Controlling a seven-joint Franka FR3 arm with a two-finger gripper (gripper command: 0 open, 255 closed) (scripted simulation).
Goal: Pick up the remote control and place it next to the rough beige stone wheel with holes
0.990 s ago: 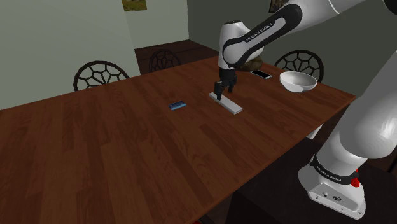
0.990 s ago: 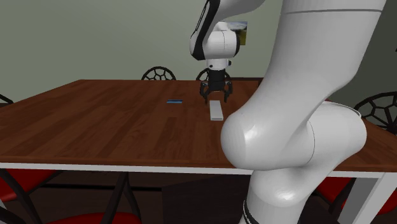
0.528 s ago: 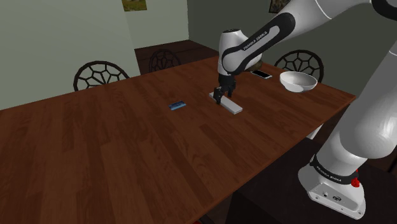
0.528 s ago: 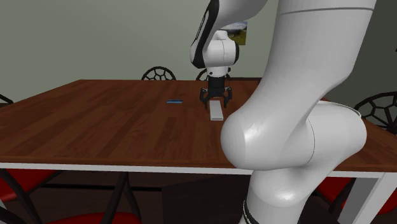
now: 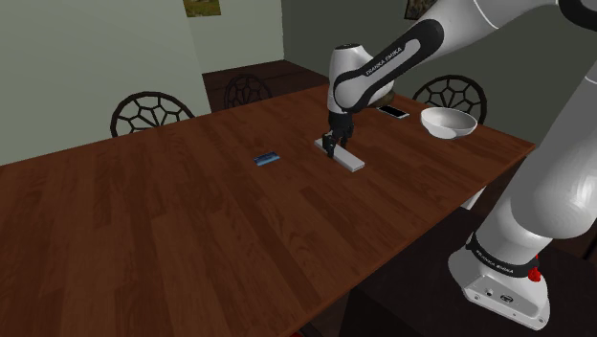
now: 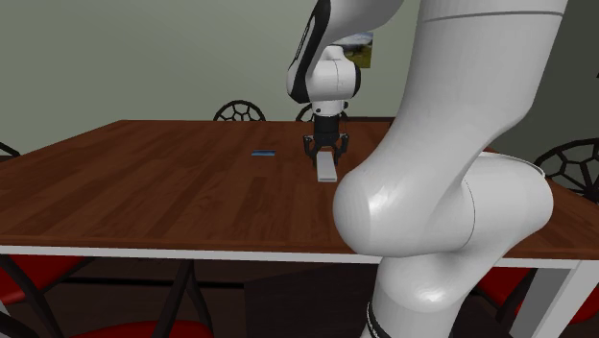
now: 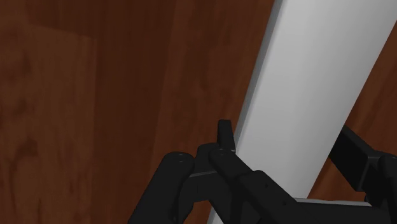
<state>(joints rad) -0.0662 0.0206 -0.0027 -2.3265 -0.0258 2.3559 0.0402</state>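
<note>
Dark wood dining table [image 5: 191,220], grey-green walls behind: a white remote control [image 5: 352,161] lies flat on the tabletop w/ the arm's black gripper [image 5: 329,147] at its 10 o'clock end in the shoulder view, fingers [image 7: 224,137] pinching the slab's long edges btwn them. From the remote, a small blue item [image 5: 267,158] lies at 9 o'clock, well apart. A white bowl [image 5: 449,123] stands at 2 o'clock, a flat phone-like item [image 5: 392,112] at 1 o'clock, and a brownish object [image 5: 383,96] sits partly hidden behind the arm.
</note>
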